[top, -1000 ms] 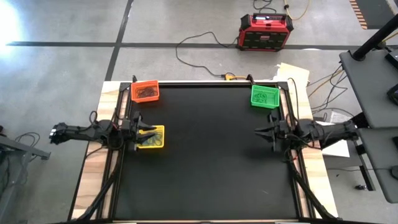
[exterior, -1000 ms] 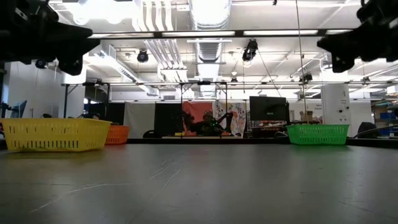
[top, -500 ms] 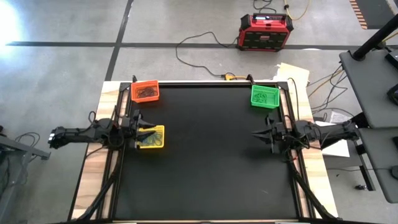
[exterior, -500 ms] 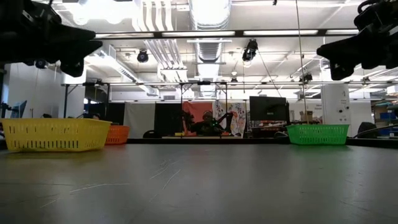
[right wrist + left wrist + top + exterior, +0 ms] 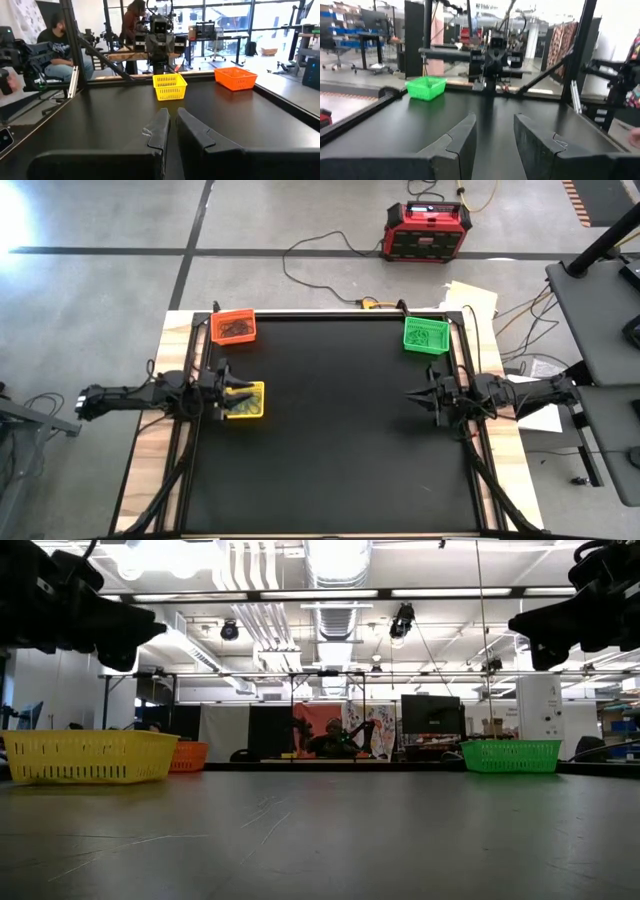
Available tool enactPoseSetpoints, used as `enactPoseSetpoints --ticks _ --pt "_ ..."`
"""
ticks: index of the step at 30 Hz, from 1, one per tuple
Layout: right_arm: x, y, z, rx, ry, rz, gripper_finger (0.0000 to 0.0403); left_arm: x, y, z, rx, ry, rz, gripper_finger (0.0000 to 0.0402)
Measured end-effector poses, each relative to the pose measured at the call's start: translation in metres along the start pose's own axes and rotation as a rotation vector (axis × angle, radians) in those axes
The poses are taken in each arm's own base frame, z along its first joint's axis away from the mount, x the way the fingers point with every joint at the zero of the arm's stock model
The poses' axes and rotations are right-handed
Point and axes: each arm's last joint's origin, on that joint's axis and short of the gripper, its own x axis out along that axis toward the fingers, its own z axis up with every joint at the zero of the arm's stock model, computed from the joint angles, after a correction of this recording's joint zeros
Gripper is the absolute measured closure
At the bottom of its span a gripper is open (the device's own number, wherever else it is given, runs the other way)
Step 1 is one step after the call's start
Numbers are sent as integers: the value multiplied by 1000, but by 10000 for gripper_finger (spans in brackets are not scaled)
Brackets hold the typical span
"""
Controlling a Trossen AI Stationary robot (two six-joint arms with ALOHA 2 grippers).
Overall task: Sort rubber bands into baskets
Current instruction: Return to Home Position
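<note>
Three small mesh baskets stand on the black table (image 5: pixel 330 440): orange (image 5: pixel 233 326) at the far left, green (image 5: pixel 425 335) at the far right, yellow (image 5: pixel 245 401) at mid left. Each holds small rubber bands, seen as dark and coloured loops (image 5: pixel 236 328). My left gripper (image 5: pixel 241 391) hangs level over the yellow basket's left part, open, with nothing between its fingers (image 5: pixel 462 142). My right gripper (image 5: pixel 410 395) hangs level at the table's right edge, shut and empty (image 5: pixel 173 124). In the low view both grippers stay well above the table, left (image 5: pixel 150 630) and right (image 5: pixel 520 625).
The black frame rails (image 5: pixel 190 430) run along the table's left and right sides. A red-and-black box (image 5: pixel 428 230) and cables lie on the floor beyond the far edge. People (image 5: pixel 55 47) sit and stand behind the table's left side.
My left arm has swung slightly sideways, and its gripper stays open over the yellow basket. My right gripper has sunk a little at the table's right edge. The baskets have kept their places.
</note>
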Motion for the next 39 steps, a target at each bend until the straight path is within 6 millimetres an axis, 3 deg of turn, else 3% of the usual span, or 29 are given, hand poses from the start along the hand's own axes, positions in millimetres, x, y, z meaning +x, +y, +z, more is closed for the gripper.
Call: enactPoseSetpoints --ticks 39 --pt "0 0 0 4 -3 -2 376 5 0 0 7 76 7 286"
